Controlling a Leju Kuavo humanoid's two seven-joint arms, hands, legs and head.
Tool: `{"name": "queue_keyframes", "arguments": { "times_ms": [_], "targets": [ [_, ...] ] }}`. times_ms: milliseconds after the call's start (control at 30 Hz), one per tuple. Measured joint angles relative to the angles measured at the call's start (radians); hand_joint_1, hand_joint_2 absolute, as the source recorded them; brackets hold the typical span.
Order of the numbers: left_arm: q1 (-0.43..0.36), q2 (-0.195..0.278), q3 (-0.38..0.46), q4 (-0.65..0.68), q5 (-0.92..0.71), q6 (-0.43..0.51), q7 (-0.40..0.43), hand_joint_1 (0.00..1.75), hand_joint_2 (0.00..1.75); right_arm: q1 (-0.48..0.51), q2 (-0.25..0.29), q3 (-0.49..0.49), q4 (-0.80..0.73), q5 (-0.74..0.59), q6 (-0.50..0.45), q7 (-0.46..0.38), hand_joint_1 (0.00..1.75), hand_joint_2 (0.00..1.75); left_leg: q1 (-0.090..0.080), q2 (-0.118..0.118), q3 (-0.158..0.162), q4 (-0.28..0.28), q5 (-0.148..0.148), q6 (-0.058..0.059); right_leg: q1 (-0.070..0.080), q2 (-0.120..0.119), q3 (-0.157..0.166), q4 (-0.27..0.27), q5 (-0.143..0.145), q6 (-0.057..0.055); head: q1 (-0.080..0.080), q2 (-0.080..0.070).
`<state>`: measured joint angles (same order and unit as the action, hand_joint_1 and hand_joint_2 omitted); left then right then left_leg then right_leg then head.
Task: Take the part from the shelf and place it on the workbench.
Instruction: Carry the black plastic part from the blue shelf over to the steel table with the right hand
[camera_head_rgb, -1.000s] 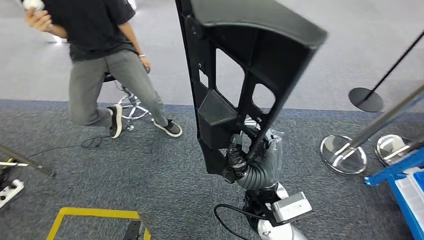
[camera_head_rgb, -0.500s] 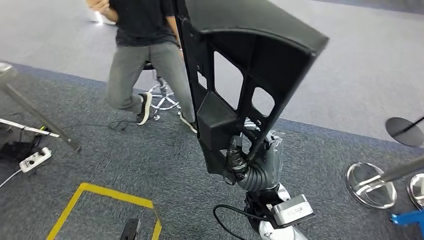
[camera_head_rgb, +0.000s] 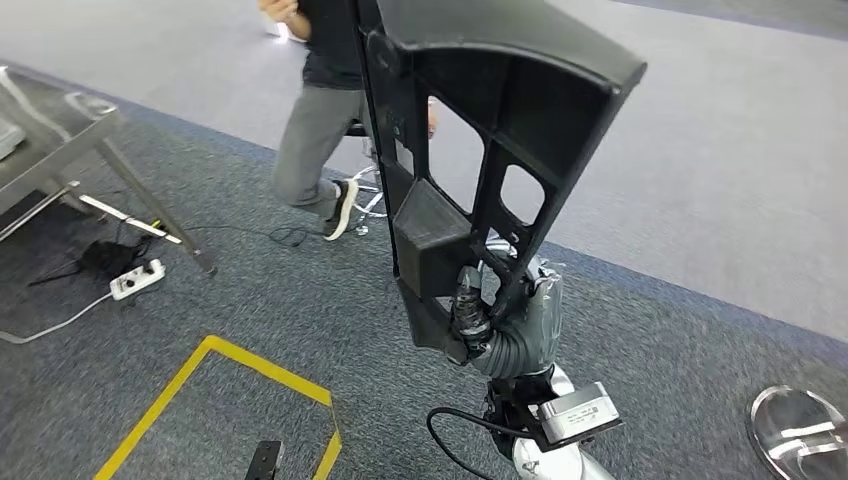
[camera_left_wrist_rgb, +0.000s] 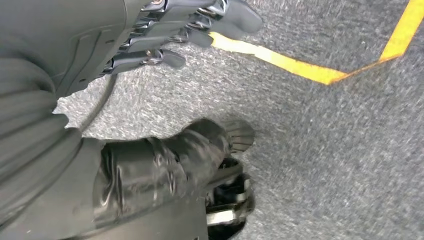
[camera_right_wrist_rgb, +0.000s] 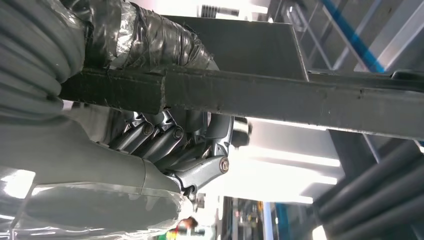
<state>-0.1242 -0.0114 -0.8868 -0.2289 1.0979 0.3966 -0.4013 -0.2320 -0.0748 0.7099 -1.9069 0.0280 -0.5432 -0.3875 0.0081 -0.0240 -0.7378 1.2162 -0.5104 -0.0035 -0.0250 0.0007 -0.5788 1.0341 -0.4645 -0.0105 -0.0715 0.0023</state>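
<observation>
The right hand (camera_head_rgb: 510, 320) grips the black part (camera_head_rgb: 480, 150) at its lower end, fingers wrapped around one rib, and holds it upright in front of the body, probably so that it stays off the carpet while it is carried. The left hand (camera_left_wrist_rgb: 165, 45) hangs over the floor near a yellow line (camera_left_wrist_rgb: 300, 67), holding nothing, fingers loosely apart. A metal bench (camera_head_rgb: 60, 135) stands far on the left; a person (camera_head_rgb: 320, 130) is behind the part

The silver right arm rises from below with its grey ribbed-wrist right hand (camera_head_rgb: 510, 320) raised upright, fingers (camera_right_wrist_rgb: 160, 140) curled tight around a strut of the large black plastic frame part (camera_head_rgb: 470, 150), while the left hand (camera_left_wrist_rgb: 165, 30) hangs downward, fingers apart and holding nothing
</observation>
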Motion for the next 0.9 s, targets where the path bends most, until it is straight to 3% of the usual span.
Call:
{"name": "queue_keyframes", "arguments": {
  "times_ms": [67,100,133,200,267,333,367,433,500,533,567,600,667,733,800,867,900],
  "targets": [
    [0.0,0.0,0.0,0.0,0.0,0.0,0.0,0.0,1.75,0.001,0.0,0.0,0.002,0.0,0.0,0.0,1.75,1.75,0.007,0.013,-0.051,0.085,-0.02,-0.007,0.001,-0.029,0.004,0.0,-0.006,0.0,0.0,0.0],
    [0.001,0.0,0.0,0.0,0.0,0.0,0.0,0.0,1.75,0.001,0.0,0.0,0.003,0.0,0.0,0.0,1.75,1.75,0.009,0.017,-0.05,0.079,-0.005,-0.01,0.0,-0.043,0.007,0.001,-0.009,0.002,0.0,0.0],
    [0.001,0.0,0.0,0.0,0.0,0.0,0.0,0.0,1.75,0.001,0.0,0.0,0.003,0.0,0.0,0.0,1.75,1.75,0.011,0.023,-0.029,0.036,0.025,-0.011,-0.001,-0.057,0.011,0.001,-0.012,0.005,0.0,0.0],
    [0.0,0.001,0.0,0.0,0.0,0.0,0.0,0.0,1.75,0.001,0.0,0.0,0.004,0.0,0.0,0.0,1.75,1.75,0.007,0.06,0.042,-0.095,0.081,-0.009,0.002,-0.08,0.021,0.001,-0.022,0.014,-0.001,0.0],
    [-0.003,0.001,0.0,0.0,-0.001,0.0,0.0,0.0,1.75,-0.002,0.0,0.0,0.004,0.0,0.0,0.0,1.75,1.75,-0.002,0.083,0.08,-0.168,0.093,0.005,0.007,-0.098,0.028,0.0,-0.03,0.027,0.001,0.0],
    [-0.003,0.002,0.0,0.0,-0.002,0.0,0.0,0.0,1.75,-0.005,0.0,0.0,0.004,0.001,0.001,0.0,1.75,1.75,-0.007,0.065,0.081,-0.175,0.087,0.022,0.008,-0.115,0.037,-0.005,-0.035,0.04,0.004,0.0],
    [-0.002,0.002,0.0,0.0,-0.002,0.0,0.0,0.0,1.75,-0.005,0.0,0.001,0.004,0.001,0.001,0.0,1.75,1.75,-0.006,0.055,0.084,-0.178,0.087,0.029,0.007,-0.112,0.041,-0.004,-0.04,0.046,0.006,0.0],
    [0.0,0.002,0.0,0.0,-0.002,0.0,0.0,0.0,1.75,-0.007,0.0,0.001,0.004,0.002,0.002,0.0,1.75,1.75,-0.001,0.034,0.093,-0.187,0.089,0.042,0.003,-0.072,0.028,0.038,-0.07,0.052,0.012,0.0],
    [-0.002,0.002,0.0,0.0,-0.002,0.0,0.003,0.0,1.75,-0.009,0.0,0.001,0.006,0.002,0.002,0.0,1.75,1.75,-0.001,0.012,0.097,-0.189,0.088,0.051,0.005,-0.024,-0.034,0.158,-0.127,0.05,0.019,0.0],
    [-0.003,0.002,0.0,0.0,-0.002,0.0,0.005,0.0,1.75,-0.009,0.0,0.001,0.007,0.002,0.002,0.0,1.75,1.75,-0.003,-0.001,0.098,-0.189,0.087,0.055,0.007,-0.013,-0.073,0.223,-0.148,0.049,0.02,0.0],
    [-0.004,0.002,0.0,0.0,-0.002,0.0,0.008,0.0,1.75,-0.008,0.0,0.001,0.008,0.002,0.002,0.001,1.75,1.75,-0.005,-0.016,0.099,-0.188,0.086,0.056,0.008,-0.009,-0.103,0.265,-0.153,0.047,0.02,0.0],
    [-0.003,0.002,0.0,0.0,-0.002,0.0,0.01,0.0,1.75,-0.007,0.0,0.001,0.009,0.002,0.002,0.001,1.75,1.75,-0.006,-0.032,0.1,-0.188,0.085,0.057,0.009,-0.006,-0.116,0.273,-0.138,0.045,0.02,0.0],
    [-0.003,0.002,0.0,0.0,-0.002,0.0,0.014,0.0,1.75,-0.007,0.0,0.001,0.01,0.002,0.002,0.001,1.75,1.75,-0.008,-0.064,0.106,-0.186,0.082,0.056,0.009,0.01,-0.09,0.18,-0.06,0.037,0.02,0.0],
    [-0.003,0.001,0.0,0.0,-0.002,0.0,0.018,0.0,1.75,-0.008,0.0,0.001,0.011,0.003,0.002,0.001,1.75,1.75,-0.009,-0.091,0.107,-0.182,0.079,0.05,0.007,0.056,-0.042,0.058,-0.001,0.029,0.019,0.0],
    [-0.003,0.001,0.0,0.0,-0.004,0.0,0.026,0.0,1.75,-0.009,0.0,0.002,0.012,0.003,0.003,0.002,1.75,1.75,-0.005,-0.112,0.102,-0.181,0.079,0.04,0.009,0.078,-0.021,0.011,0.006,0.024,0.018,0.0],
    [0.0,0.002,-0.001,0.0,-0.009,0.0,0.036,0.0,1.75,-0.009,0.0,0.002,0.012,0.003,0.004,0.002,1.75,1.75,0.0,-0.126,0.097,-0.182,0.08,0.029,0.01,0.057,-0.013,0.001,0.008,0.018,0.018,0.0],
    [0.002,0.003,-0.001,0.0,-0.012,-0.001,0.041,0.0,1.75,-0.01,0.001,0.002,0.013,0.002,0.005,0.002,1.75,1.75,-0.002,-0.111,0.092,-0.173,0.074,0.023,0.008,0.045,-0.007,-0.005,0.009,0.013,0.016,0.0]
  ]
}}
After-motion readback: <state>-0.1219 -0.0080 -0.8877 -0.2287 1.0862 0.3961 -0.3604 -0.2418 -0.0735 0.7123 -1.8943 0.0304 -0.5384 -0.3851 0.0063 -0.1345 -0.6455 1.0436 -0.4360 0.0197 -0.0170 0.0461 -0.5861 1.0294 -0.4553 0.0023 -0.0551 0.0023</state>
